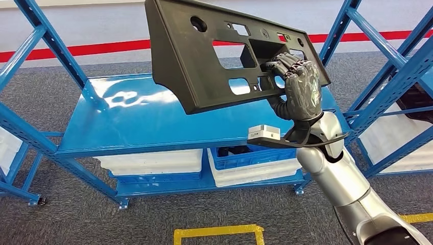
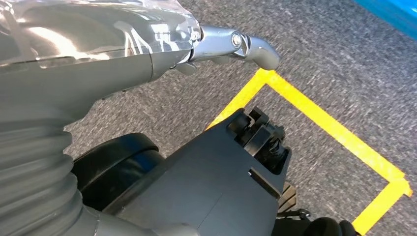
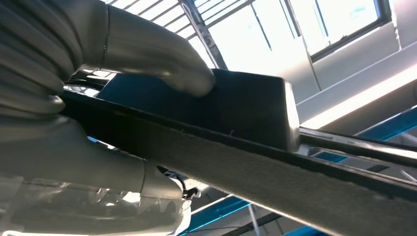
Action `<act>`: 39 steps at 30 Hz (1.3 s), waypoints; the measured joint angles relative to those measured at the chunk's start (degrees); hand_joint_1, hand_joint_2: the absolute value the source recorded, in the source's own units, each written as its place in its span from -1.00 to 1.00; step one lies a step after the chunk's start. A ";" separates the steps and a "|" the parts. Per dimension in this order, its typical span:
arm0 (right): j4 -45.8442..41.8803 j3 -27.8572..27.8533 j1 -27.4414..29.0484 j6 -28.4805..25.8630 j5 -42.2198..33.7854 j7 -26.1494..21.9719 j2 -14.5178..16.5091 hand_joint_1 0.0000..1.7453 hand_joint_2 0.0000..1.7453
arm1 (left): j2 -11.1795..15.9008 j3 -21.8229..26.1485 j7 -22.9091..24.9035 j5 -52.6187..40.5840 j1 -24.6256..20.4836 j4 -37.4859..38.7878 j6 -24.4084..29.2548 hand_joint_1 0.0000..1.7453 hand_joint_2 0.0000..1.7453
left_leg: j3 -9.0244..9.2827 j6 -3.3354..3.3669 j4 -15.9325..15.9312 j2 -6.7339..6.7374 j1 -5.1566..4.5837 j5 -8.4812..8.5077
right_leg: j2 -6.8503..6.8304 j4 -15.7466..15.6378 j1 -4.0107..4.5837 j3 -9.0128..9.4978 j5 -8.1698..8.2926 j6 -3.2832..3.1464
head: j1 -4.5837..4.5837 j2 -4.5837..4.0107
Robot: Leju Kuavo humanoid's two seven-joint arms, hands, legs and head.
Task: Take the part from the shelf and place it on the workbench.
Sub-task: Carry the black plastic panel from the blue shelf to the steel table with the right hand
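Your right hand gripped the large, flat black plastic part through a cut-out, raised above the blue metal shelf. It looked stiff and light, likely to swing when held off-centre.

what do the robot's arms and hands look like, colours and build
The right arm is a polished silver tube in rounded segments with a dark joint lower down. At its wrist sits a black bracket carrying a small pale grey camera box. The right robot hand is dark grey with segmented fingers and a glossy back. The left robot hand has a grey ribbed cover, shiny grey shell and a metallic silver finger.
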 joint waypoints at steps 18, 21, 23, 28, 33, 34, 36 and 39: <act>0.00 -0.50 0.17 -0.25 0.18 -0.19 0.17 1.00 1.00 | 0.33 0.00 -0.42 0.41 -0.35 -0.19 -0.03 -1.00 1.00 | 3.73 2.62 -15.51 -0.02 -0.26 9.27 | 0.05 7.68 0.00 -0.06 -4.58 2.63 | 2.29 0.00; -0.01 -0.54 -0.15 -0.28 0.22 -0.20 0.19 1.00 1.00 | 0.33 0.00 -0.43 0.40 -0.37 -0.19 -0.05 -1.00 1.00 | 2.96 1.71 -15.52 -0.05 -0.40 10.47 | 0.16 -0.01 0.55 4.61 -4.09 2.07 | 2.52 0.00; 0.00 -0.55 -0.13 -0.29 0.24 -0.20 0.20 1.00 1.00 | 0.34 0.00 -0.43 0.40 -0.31 -0.18 -0.09 -1.00 1.00 | 2.74 1.01 -15.68 -0.08 -0.34 11.13 | 0.19 -0.20 0.53 4.15 -3.61 1.48 | 2.33 0.00; 0.00 -0.51 -0.12 -0.34 0.36 -0.19 0.43 1.00 1.00 | 0.48 0.00 -0.43 0.40 -0.27 -0.18 -0.26 -1.00 1.00 | -1.19 0.21 -4.21 -0.02 -0.04 2.05 | -0.11 -0.34 0.03 1.63 -1.22 -0.06 | 0.78 0.00; -0.01 -0.50 0.46 -0.37 0.48 -0.19 0.48 1.00 1.00 | 0.60 0.00 -0.43 0.34 -0.34 -0.20 -0.58 -1.00 1.00 | 5.15 -0.05 -7.13 0.02 0.38 3.33 | -0.14 -0.06 -0.02 -1.17 0.96 0.46 | -0.35 0.00; -0.01 -0.53 0.49 -0.39 0.49 -0.19 0.47 1.00 1.00 | 0.63 0.00 -0.43 0.28 -0.41 -0.21 -0.62 -1.00 1.00 | 7.85 -0.02 -11.17 -0.03 0.38 3.85 | -0.14 0.10 0.02 -1.55 1.25 0.76 | -0.53 0.00; -0.02 -0.58 0.58 -0.45 0.49 -0.19 0.47 1.00 1.00 | 0.67 0.00 -0.42 0.15 -0.49 -0.21 -0.64 -1.00 1.00 | 10.40 0.24 -15.53 -0.15 0.22 3.80 | -0.15 0.32 0.15 -2.01 1.87 1.45 | -0.58 0.00; -0.02 -0.62 1.01 -0.52 0.50 -0.24 0.50 1.00 1.00 | 0.70 0.00 -0.42 0.09 -0.46 -0.20 -0.68 -1.00 1.00 | 9.53 1.51 -15.85 -0.12 -0.05 4.63 | -0.13 0.41 0.14 -2.53 2.37 2.51 | -0.43 0.00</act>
